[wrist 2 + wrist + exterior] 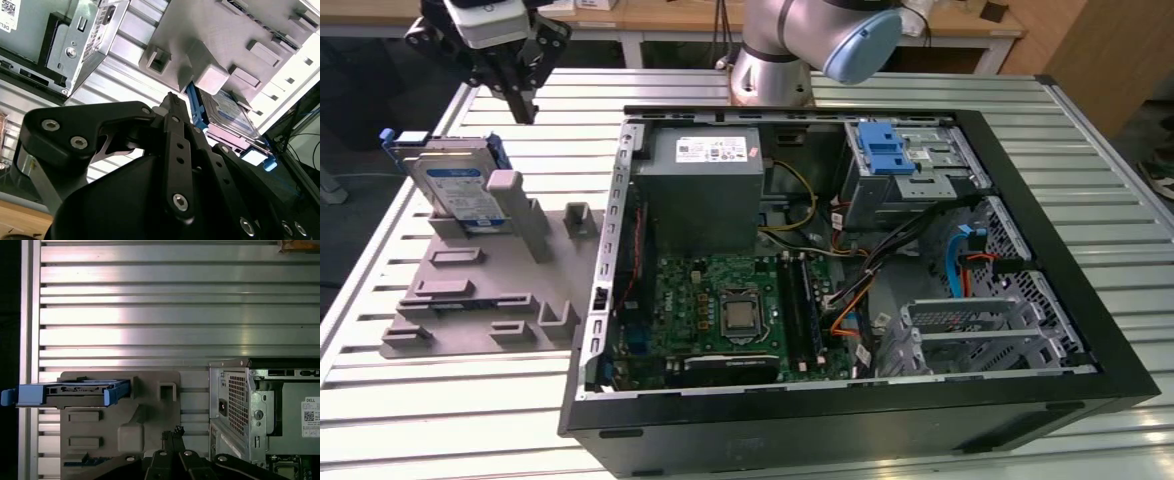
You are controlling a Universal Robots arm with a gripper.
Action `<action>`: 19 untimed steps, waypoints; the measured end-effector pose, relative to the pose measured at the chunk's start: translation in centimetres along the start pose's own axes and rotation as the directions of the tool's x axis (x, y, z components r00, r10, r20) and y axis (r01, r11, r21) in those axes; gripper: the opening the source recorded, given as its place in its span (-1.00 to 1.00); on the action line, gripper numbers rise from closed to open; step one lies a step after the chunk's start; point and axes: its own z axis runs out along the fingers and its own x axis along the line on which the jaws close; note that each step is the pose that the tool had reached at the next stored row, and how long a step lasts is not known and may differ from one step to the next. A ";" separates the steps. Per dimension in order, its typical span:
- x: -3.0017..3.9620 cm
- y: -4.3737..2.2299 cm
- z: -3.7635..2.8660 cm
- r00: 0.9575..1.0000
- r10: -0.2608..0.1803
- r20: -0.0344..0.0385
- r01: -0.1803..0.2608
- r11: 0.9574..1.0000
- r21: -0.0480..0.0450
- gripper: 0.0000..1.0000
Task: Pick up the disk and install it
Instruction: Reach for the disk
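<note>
So the claw (pixel 522 100) is pinched all the way shut, fingertips together with nothing between them. It's hanging in the air above the worktop (pixel 440 400) and touching nothing. Both wrist views show the same thing, with the tips meeting in a point. The disk (pixel 460 190) is below the claw and a little toward the exterior view's left of it. It stands on edge in a slot of the grey holder (pixel 480 290), label showing, with its blue carrier frame round the edges and its top poking up above the holder. There's a clear gap between claw and disk: near, but not in contact. In the first wrist view the disk (pixel 75 392) shows edge-on to one side of the claw tips and the open computer case (pixel 240 410) is on the other side, so the tips line up between the two. Room-wise, there's plenty of bare ribbed worktop beyond the claw and open air above the disk's top edge. The tight bits are the grey post (pixel 507 205) just beside the disk's face and the case wall further off on the claw's other side. Inside the case, the power supply box (pixel 707 165) and the blue latch cage (pixel 894 150) sit well away from the claw.
</note>
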 end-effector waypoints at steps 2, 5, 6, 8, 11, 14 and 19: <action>0.39 0.01 0.02 1.000 0.000 0.000 0.000 1.000 0.000 -0.79; 0.93 0.06 0.04 1.000 0.000 0.000 0.000 1.000 0.000 -0.79; 1.10 0.07 0.05 1.000 0.000 0.000 0.000 1.000 0.000 -0.79; 1.42 0.08 0.07 1.000 0.000 0.000 0.000 1.000 0.000 -0.79; 1.84 0.13 0.11 1.000 0.000 0.000 0.000 1.000 0.000 -0.79; 2.16 0.15 0.15 1.000 0.000 0.000 0.000 1.000 0.000 -0.79; 2.48 0.22 0.20 1.000 0.000 0.000 0.000 1.000 0.000 -0.79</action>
